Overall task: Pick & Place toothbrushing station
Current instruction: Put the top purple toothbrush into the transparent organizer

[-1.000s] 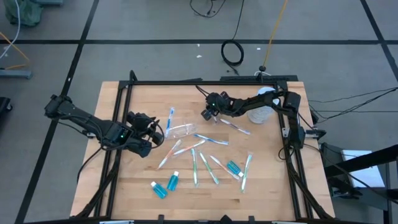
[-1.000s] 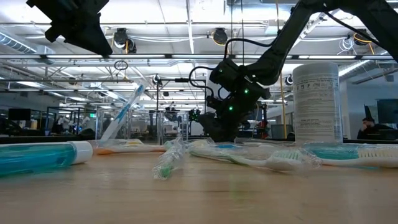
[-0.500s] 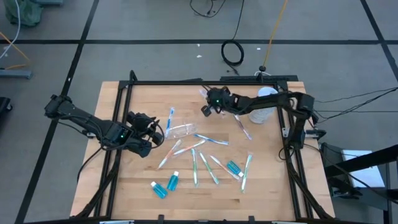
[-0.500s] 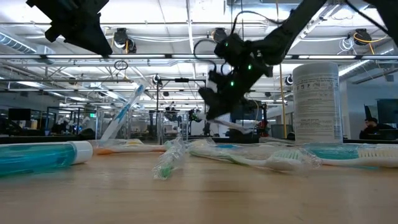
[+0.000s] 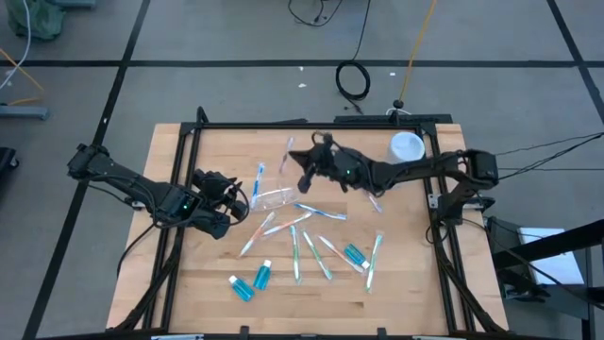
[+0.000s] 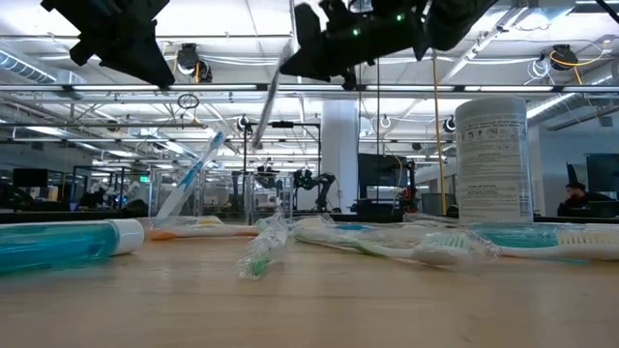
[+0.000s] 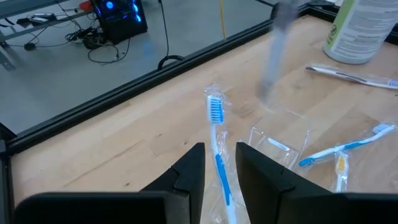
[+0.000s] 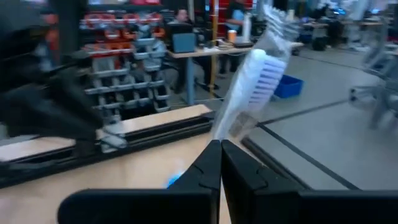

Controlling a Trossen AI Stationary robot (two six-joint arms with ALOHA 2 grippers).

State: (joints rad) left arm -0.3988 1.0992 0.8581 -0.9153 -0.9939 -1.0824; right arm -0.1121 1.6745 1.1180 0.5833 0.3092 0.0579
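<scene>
Two arms work over the wooden table [image 5: 189,274] in the high view: the right tool [image 5: 304,171] is lifted above the far middle, closed on a wrapped toothbrush [image 5: 287,156], while the left tool [image 5: 236,200] waits near the clear cup [image 5: 275,197], which lies on its side. More toothbrushes [image 5: 311,253] and teal tubes [image 5: 261,275] lie scattered nearer, and the white container [image 5: 407,146] stands far right. In the low view the held brush [image 6: 270,95] hangs tilted, high above the table. The left wrist view shows its tool [image 7: 219,169] a little open and empty, over a blue brush [image 7: 217,146]. In the right wrist view the fingers [image 8: 239,171] pinch the handle [image 8: 233,118]. The brush seems light, stiff, its wrapper slippery; gripping mid-handle looks safest.
</scene>
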